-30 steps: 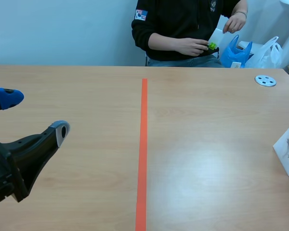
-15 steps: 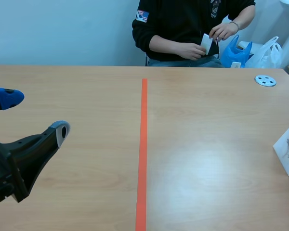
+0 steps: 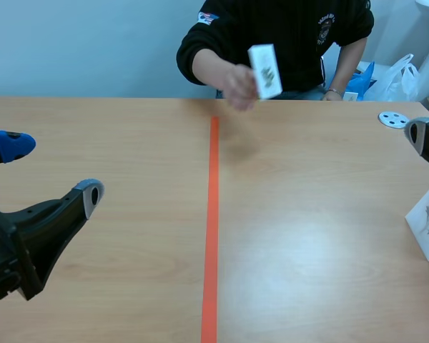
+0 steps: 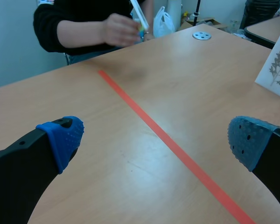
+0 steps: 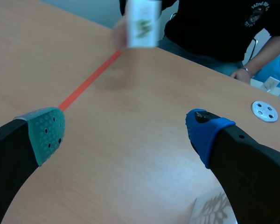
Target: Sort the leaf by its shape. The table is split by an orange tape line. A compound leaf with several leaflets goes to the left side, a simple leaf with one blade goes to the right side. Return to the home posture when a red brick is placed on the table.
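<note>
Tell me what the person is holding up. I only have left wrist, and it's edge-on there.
Observer: A white card in one hand, near the far end of the tape. The scene view shows a leaf print on its face, too blurred to tell the shape.
Operator: Right gripper?
Observer: The right gripper is open, with nothing between its fingers.
Operator: Their other hand?
Observer: The other hand is down at the far edge of the table and holds nothing that I can see.
</note>
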